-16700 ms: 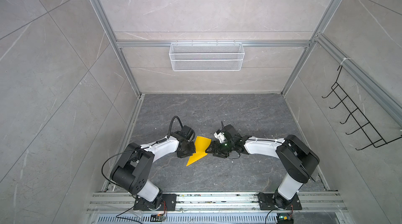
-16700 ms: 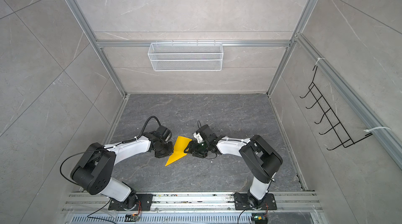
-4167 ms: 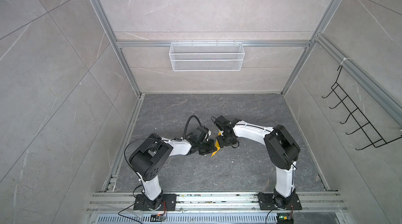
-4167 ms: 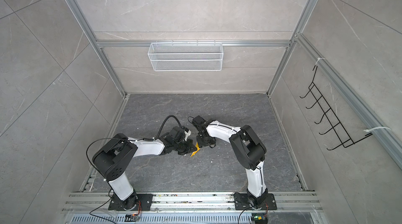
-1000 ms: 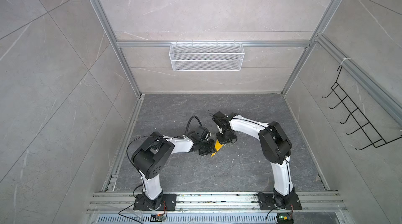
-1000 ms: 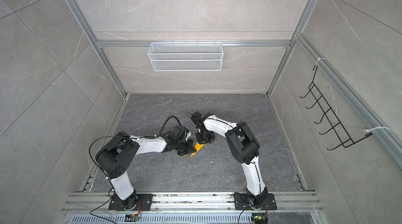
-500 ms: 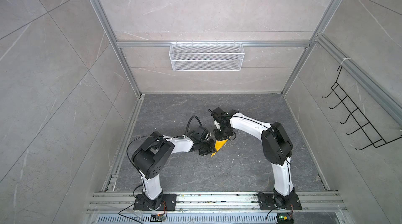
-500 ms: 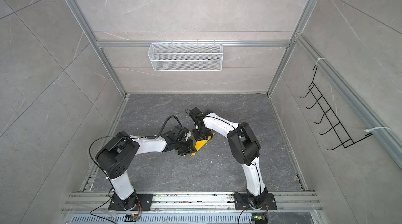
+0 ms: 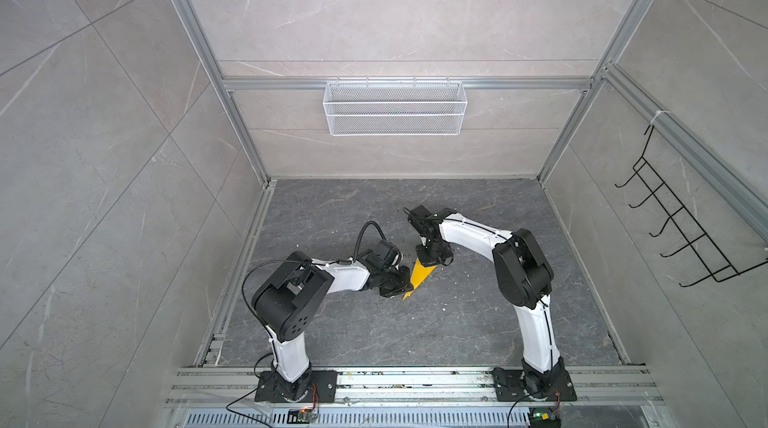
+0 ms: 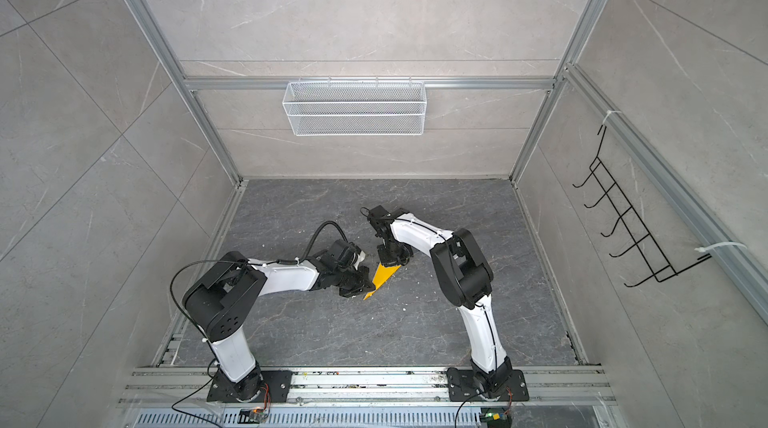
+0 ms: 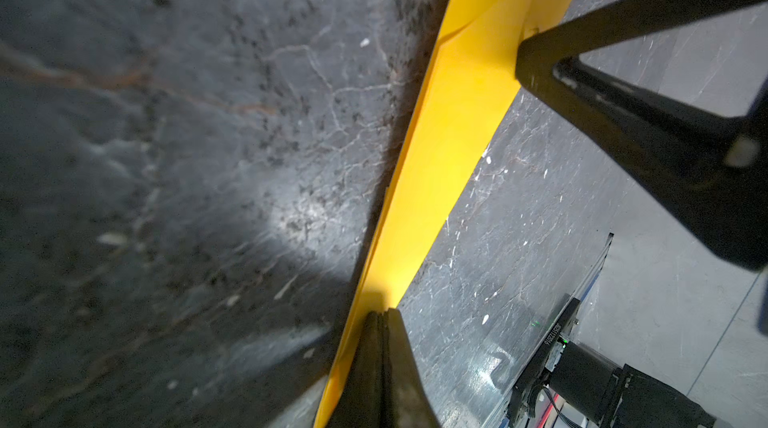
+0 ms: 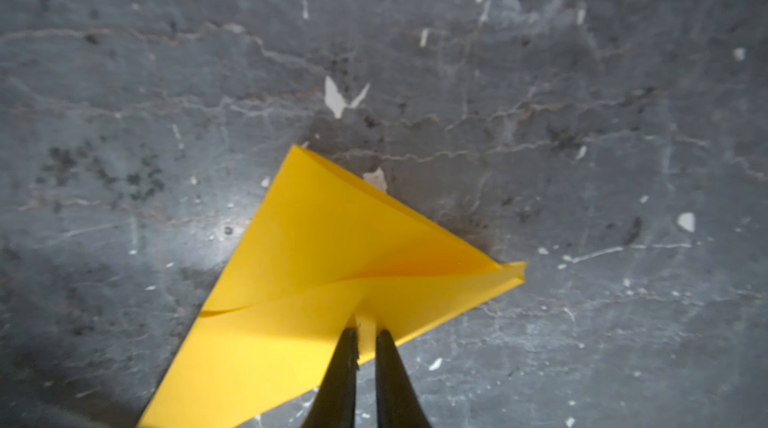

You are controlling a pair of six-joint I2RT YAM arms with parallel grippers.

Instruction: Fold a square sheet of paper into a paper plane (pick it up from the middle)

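The sheet of paper (image 9: 419, 280) (image 10: 380, 278) is bright yellow and folded into a narrow pointed wedge lying on the dark stone floor between my arms. My left gripper (image 9: 400, 283) (image 10: 360, 281) (image 11: 380, 313) is shut, its tips resting on the wedge near the pointed end; the paper (image 11: 453, 130) runs along beside them. My right gripper (image 9: 430, 265) (image 10: 392, 262) (image 12: 366, 330) points down at the wide end and pinches a raised ridge of the paper (image 12: 332, 238) between nearly closed fingers. One flap at that end stands slightly up.
A white wire basket (image 9: 395, 107) hangs on the back wall. A black hook rack (image 9: 681, 230) is on the right wall. White flecks litter the floor (image 12: 336, 97). An aluminium rail (image 9: 415, 380) carries both arm bases at the front.
My right gripper has shifted a little over the paper's wide end, and more of the yellow wedge shows than a second ago. The left arm has stayed put.
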